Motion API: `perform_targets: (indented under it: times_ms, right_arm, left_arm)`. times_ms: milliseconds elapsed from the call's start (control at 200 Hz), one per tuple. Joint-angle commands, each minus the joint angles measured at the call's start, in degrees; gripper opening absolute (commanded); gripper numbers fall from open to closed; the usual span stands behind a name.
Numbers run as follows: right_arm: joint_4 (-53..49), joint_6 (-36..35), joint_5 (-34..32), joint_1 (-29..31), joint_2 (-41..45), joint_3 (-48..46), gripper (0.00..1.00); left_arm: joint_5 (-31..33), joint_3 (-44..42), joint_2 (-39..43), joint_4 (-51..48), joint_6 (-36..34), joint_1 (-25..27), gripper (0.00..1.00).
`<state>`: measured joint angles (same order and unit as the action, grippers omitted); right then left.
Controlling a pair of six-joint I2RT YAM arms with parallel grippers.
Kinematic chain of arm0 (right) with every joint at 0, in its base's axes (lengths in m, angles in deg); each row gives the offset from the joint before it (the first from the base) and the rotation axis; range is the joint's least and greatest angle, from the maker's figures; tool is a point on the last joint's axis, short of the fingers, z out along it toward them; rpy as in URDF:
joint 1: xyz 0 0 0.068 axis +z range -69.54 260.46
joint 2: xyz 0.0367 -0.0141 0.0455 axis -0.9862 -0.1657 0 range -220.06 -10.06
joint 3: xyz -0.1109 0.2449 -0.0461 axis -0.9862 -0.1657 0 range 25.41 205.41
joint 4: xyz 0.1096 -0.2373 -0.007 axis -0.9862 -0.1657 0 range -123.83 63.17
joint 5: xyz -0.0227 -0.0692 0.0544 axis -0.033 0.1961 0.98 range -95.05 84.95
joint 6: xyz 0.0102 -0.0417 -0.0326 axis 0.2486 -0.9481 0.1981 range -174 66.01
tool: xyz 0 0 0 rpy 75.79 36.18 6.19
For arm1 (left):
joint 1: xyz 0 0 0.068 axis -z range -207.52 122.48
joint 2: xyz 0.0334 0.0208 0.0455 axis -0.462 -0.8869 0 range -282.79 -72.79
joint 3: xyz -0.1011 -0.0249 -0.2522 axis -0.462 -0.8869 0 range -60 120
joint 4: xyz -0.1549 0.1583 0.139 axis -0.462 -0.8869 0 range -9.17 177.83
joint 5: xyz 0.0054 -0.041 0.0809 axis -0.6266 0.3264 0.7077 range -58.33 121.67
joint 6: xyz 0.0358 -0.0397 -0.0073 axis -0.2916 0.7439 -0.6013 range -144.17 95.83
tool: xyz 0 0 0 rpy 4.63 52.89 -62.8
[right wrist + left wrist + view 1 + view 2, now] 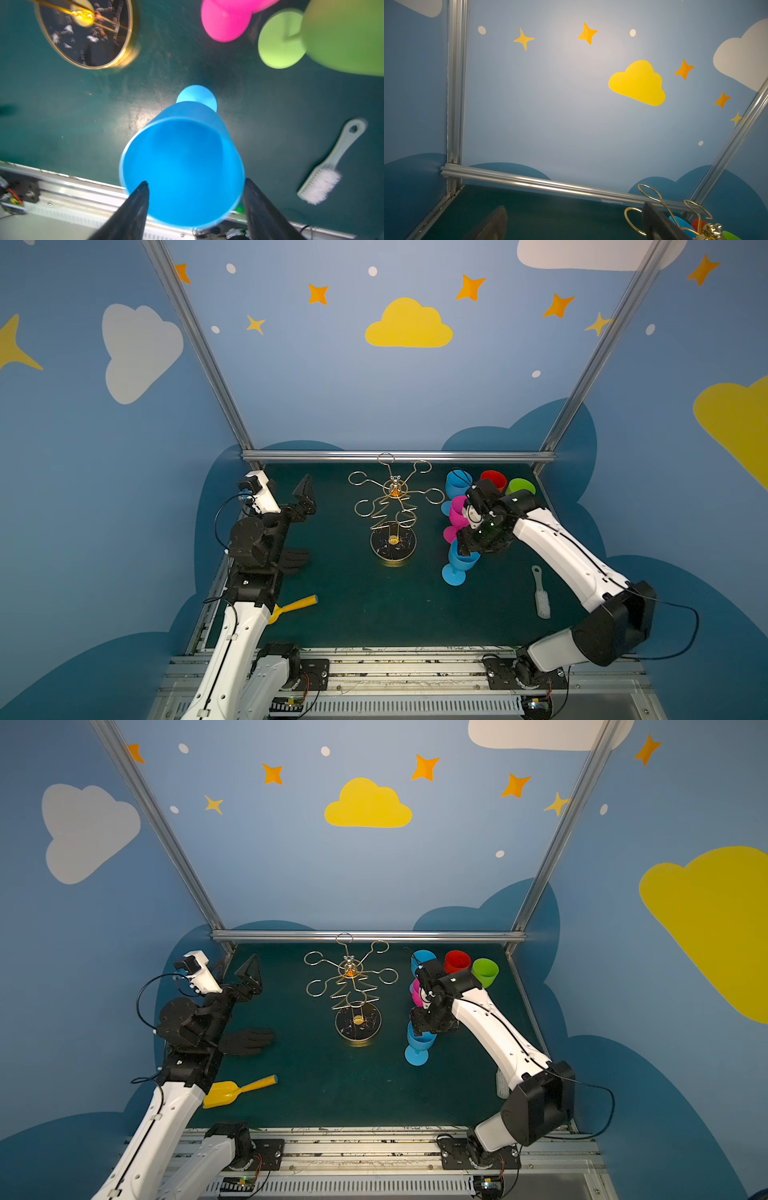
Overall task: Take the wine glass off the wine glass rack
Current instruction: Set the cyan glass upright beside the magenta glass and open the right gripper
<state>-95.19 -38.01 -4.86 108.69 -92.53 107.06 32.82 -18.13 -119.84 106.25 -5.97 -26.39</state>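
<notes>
a blue wine glass [461,561] stood upright on its foot on the dark green table mat [353,605], off the rack and to the right of it, nearest the camera of a group of glasses. in the right wrist view its open mouth [182,166] filled the middle of the picture.

the right gripper [196,182] hung just above that glass with its two black fingers spread wide. one fingertip [143,188] showed over the bowl's mouth and the other sat just outside the rim; i could not tell whether either touched it.

the wine glass rack [392,506], a gold wire tree with curled loop arms and a round dark base, stood near the middle of the mat in both top views [353,986], apart from the glasses.

behind the blue glass stood a pink glass [457,510], then a second blue glass [457,483], a red glass [493,480] and a green glass [520,486] along the far right edge.

a white brush [541,597] lay on the mat to the right, beside the right arm.

the left gripper [575,207] was raised near the far left corner, its jaws wide apart and holding nothing. a yellow scoop [237,1090] lay beside the left arm at the near left.
</notes>
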Motion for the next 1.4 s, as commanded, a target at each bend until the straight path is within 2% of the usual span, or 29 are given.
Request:
perform_targets:
  times_ms: [0,70,175,280,380,531,656,896,1061,1116,1201,1292,1392]
  right_arm:
    - [3.45,-4.71,0.67,-1.11,7.72,0.65,0.84]
    - [9.02,-5.72,0.59,-2.40,12.83,-2.04,0.87]
    - [18.85,-6.36,0.45,-5.04,20.78,-7.92,0.88]
    - [29.77,-7.62,0.10,-8.53,29.07,-16.05,0.89]
    - [35.18,-8.22,2.80,-13.65,32.71,-21.63,0.89]
    - [40.39,-7.91,5.92,-20.30,33.58,-30.04,0.89]
    - [50.37,-7.18,6.68,-23.14,32.41,-38.80,0.89]
    - [65.86,-10.61,7.59,-23.44,32.29,-48.88,0.89]
    - [72.98,-11.74,6.37,-23.49,31.00,-52.59,0.89]
    - [73.12,-12.91,5.70,-23.49,30.71,-52.91,0.89]
    - [73.17,-14.24,5.18,-23.54,30.23,-53.44,0.89]
    - [76.56,-14.43,4.47,-23.74,29.38,-54.94,0.89]
    - [80.01,-15.52,3.60,-23.73,27.39,-55.66,0.89]
  left_arm:
    - [1.21,-0.34,-1.66,-0.95,-3.74,-0.34,0.99]
    - [3.15,0.61,-4.24,-2.87,-6.00,-0.51,0.99]
    - [3.92,-1.00,-7.87,0.12,-7.78,-0.44,0.99]
    - [2.16,-2.52,-10.65,0.13,-9.90,-0.50,0.99]
    - [1.71,-6.29,-12.31,2.80,-9.31,-0.25,0.99]
    - [4.02,-13.61,-13.99,8.73,-11.47,-0.15,0.99]
    - [6.88,-17.65,-15.64,10.32,-13.64,-0.13,0.99]
    - [8.67,-21.65,-20.53,17.69,-12.08,-0.17,0.99]
    - [5.69,-21.82,-19.09,13.99,-15.10,0.05,1.00]
    - [6.22,-23.87,-19.75,15.73,-14.84,0.58,0.99]
    - [8.01,-26.85,-23.62,24.36,-13.17,0.57,0.99]
    - [7.65,-24.42,-26.11,23.32,-16.98,0.39,0.99]
    - [7.88,-24.52,-34.08,31.66,-18.01,0.11,0.99]
